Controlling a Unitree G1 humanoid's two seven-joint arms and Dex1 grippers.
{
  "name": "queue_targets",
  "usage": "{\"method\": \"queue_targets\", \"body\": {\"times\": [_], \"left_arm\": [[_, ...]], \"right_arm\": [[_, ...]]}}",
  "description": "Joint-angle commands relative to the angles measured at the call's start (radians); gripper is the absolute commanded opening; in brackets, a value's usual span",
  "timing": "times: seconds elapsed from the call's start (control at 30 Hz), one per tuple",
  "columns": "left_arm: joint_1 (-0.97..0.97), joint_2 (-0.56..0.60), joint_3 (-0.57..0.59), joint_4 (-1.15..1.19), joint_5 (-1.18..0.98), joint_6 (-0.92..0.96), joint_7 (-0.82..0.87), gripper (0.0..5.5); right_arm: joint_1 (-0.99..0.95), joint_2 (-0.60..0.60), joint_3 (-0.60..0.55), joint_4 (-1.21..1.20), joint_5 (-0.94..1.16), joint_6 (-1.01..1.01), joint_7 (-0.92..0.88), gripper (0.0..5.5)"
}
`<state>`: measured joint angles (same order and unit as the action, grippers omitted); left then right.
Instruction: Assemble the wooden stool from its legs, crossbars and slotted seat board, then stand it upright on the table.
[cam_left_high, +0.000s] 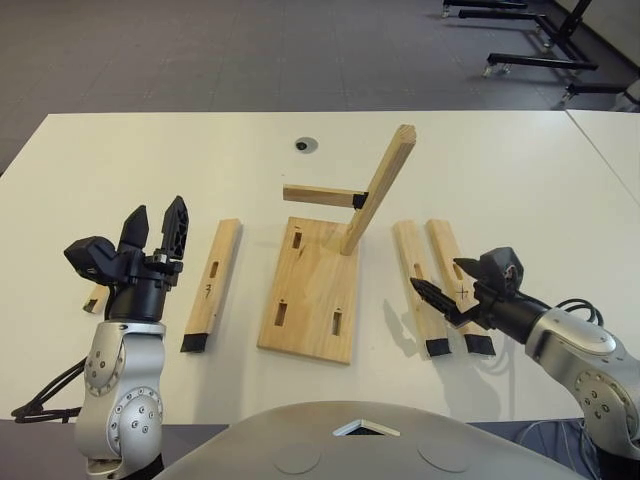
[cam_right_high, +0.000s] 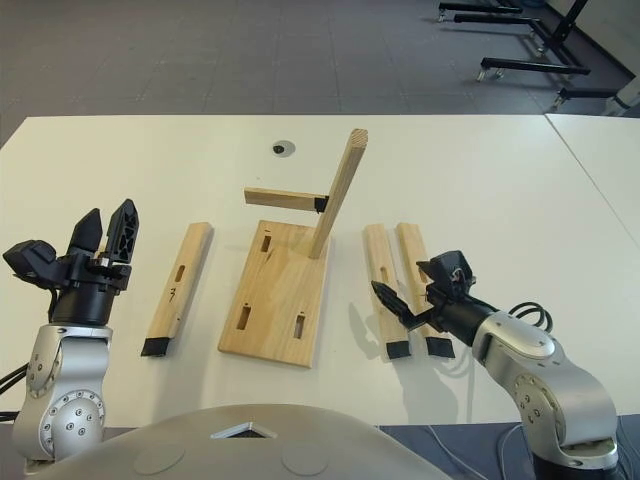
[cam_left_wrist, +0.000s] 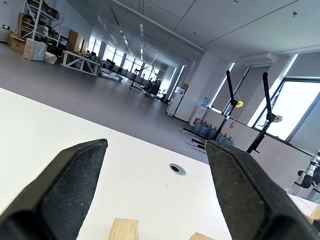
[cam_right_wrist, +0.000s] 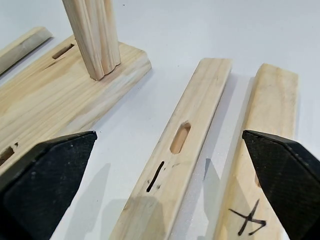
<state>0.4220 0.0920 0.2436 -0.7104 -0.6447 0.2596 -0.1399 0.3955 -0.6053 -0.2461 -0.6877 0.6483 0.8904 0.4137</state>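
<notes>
One leg (cam_left_high: 378, 190) stands in the board (cam_left_high: 310, 300), crossbar (cam_left_high: 318, 195) attached. Left gripper (cam_left_high: 158, 210), raised, gapes empty; right gripper (cam_left_high: 436, 273) gapes over two lying legs (cam_left_high: 410, 250).

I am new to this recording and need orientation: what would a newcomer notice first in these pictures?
One leg stands in the seat board at the middle of the table, with a crossbar jutting from it toward the robot's left. The open right gripper hovers over two loose legs right of the board; the open left gripper is raised beside another loose leg.
</notes>
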Motion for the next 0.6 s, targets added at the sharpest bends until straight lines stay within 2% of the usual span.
{"method": "queue_targets", "body": {"times": [0.03,0.27,0.6], "left_arm": [[0.006,0.032,0.002,-0.025,-0.016,0.038,0.006,3.59],[-0.006,0.060,0.000,-0.043,-0.045,0.070,0.001,3.59],[-0.065,0.094,-0.028,-0.034,-0.054,0.082,-0.014,3.59]], "right_arm": [[0.036,-0.020,0.044,-0.045,-0.005,0.027,0.011,5.37],[0.045,-0.055,0.154,-0.023,-0.087,0.094,-0.033,5.37],[0.007,-0.064,0.229,0.024,-0.181,0.065,-0.036,3.45]]}}
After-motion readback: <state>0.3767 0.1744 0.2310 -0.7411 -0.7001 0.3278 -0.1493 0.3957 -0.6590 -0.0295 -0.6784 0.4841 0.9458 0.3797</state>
